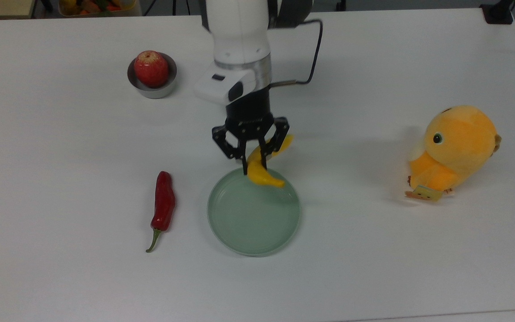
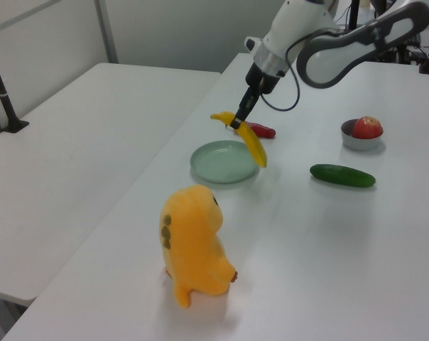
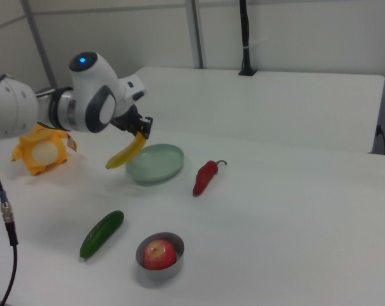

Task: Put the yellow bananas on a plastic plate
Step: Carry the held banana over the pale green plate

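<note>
Right now the robot's hand (image 1: pixel 253 162) is squeezed tight on the yellow banana (image 1: pixel 264 165), and the banana is up in the air, not touching anything else. The plate (image 1: pixel 226 223) is the thing to look from. It is round, pale green and lies flat on the white table (image 1: pixel 373 268).

From the top view, the banana hangs over the far edge of the plate. One end, with the pointed tip, sits above the plate's rim, and the other end pokes out past the plate, behind the hand. In the left view, the hand (image 2: pixel 237 122) holds the banana (image 2: pixel 251 141) near one end, and the long part slants down over the plate (image 2: pixel 213 167). In the right view, the banana (image 3: pixel 125 152) hangs from the hand (image 3: pixel 140 133), just beside the plate (image 3: pixel 164 167) on the right view's left.

A red chili pepper (image 1: pixel 163 206) lies on the table near the plate, on the top view's left. A dark green cucumber (image 2: pixel 342 175) lies well apart from the plate, on the left view's right. A red apple (image 1: pixel 150 67) sits in a small metal bowl (image 1: pixel 154 91), far from the plate. A chubby orange plush toy (image 1: pixel 456 150) sits well apart from the plate, on the top view's right.
</note>
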Motion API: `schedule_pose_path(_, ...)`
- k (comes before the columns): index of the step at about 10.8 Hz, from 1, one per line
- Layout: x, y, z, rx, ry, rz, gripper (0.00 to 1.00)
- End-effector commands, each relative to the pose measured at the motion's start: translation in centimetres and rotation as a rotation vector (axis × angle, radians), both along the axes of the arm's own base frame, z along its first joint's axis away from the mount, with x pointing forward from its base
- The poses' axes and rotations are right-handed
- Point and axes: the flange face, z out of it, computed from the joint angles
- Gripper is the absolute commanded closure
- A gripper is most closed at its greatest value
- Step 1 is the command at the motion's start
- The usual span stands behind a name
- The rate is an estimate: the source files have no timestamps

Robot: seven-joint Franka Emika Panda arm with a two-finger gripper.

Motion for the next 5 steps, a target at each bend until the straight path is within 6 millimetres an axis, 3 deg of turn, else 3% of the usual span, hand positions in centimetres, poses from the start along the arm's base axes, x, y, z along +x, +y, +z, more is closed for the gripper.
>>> schedule_pose_path(1, 3.1, -1.4, -2.1, 0.019, -0.062, -0.036, 0.78)
schedule_pose_path(5, 4.3, -3.2, -4.8, 0.015, -0.101, -0.064, 0.77)
